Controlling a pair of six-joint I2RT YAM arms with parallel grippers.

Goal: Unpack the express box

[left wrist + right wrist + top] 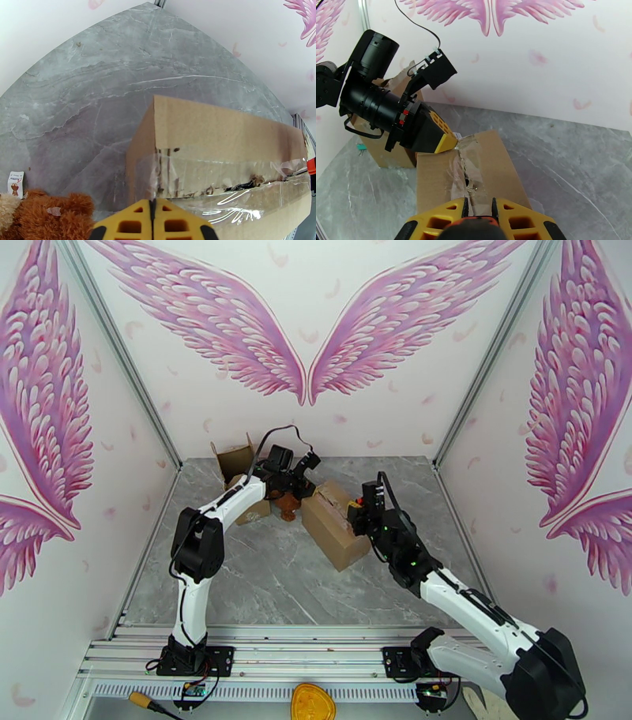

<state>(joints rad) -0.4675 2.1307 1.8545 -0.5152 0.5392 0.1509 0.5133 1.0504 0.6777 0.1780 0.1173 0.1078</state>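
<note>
Marble table (261, 571), teddy (51, 215) beside box (336, 528); left pincer (153, 202) clenched, right pincer (478, 203) pinching orange tool (474, 223).

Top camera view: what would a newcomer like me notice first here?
Probably the huge pink wings painted on the back wall. Below, on the grey table, two arms meet at a taped cardboard box: the shut left gripper at one end of its seam, the right gripper at the other. A brown teddy bear lies beside the box.
</note>
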